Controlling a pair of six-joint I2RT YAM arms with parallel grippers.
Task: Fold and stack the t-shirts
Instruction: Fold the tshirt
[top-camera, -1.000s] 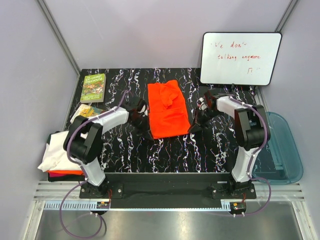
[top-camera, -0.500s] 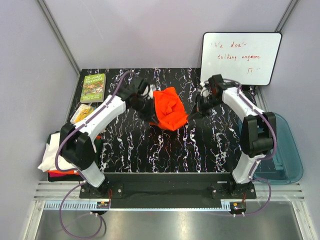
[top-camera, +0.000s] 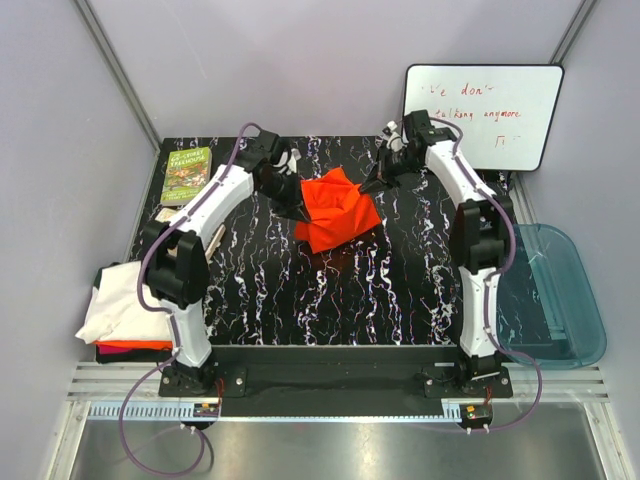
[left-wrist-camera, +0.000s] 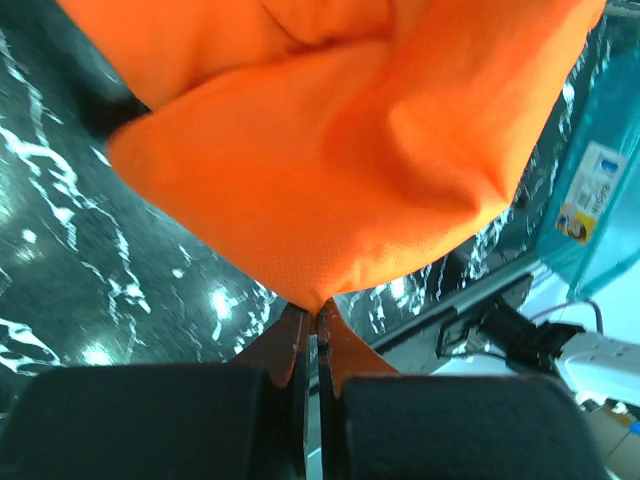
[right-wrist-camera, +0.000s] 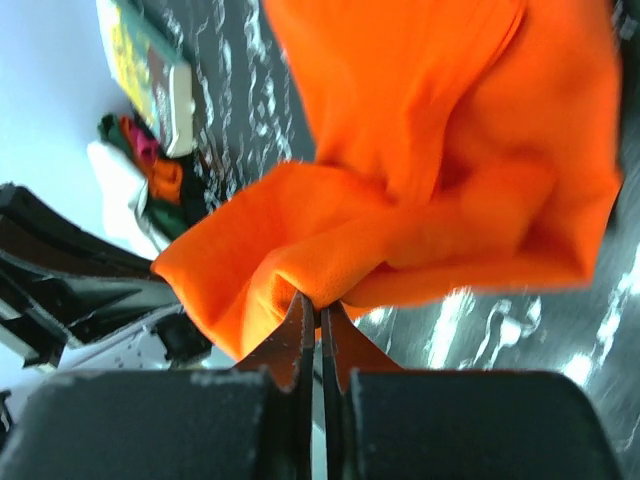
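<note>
From above: orange t-shirt (top-camera: 338, 208) bunched into a crumpled diamond over the far middle of the black marbled table (top-camera: 400, 300). Left gripper (top-camera: 292, 196) at its left edge, right gripper (top-camera: 377, 180) at its upper right corner, both arms stretched far forward. Jaw gaps too small to read from here. Heap of t-shirts (top-camera: 118, 305) off the table's near left corner, white on top, a red-orange strip at the bottom. Green book (top-camera: 186, 175) at far left, whiteboard (top-camera: 482, 115) propped at far right, blue tub (top-camera: 560, 300) past the right edge.

From the left wrist: left gripper (left-wrist-camera: 310, 322) pinched tight, fingers almost meeting, with a pointed corner of the orange t-shirt (left-wrist-camera: 330, 150) clamped between the tips. Cloth fanning out wide above the marbled top.

From the right wrist: right gripper (right-wrist-camera: 320, 312) likewise closed to a sliver, biting a folded edge of the orange t-shirt (right-wrist-camera: 440, 170). Fabric rumpled in thick folds just past the tips. Green book (right-wrist-camera: 150, 70) and heap of t-shirts (right-wrist-camera: 135, 170) small in the background, well apart from the grasp.
</note>
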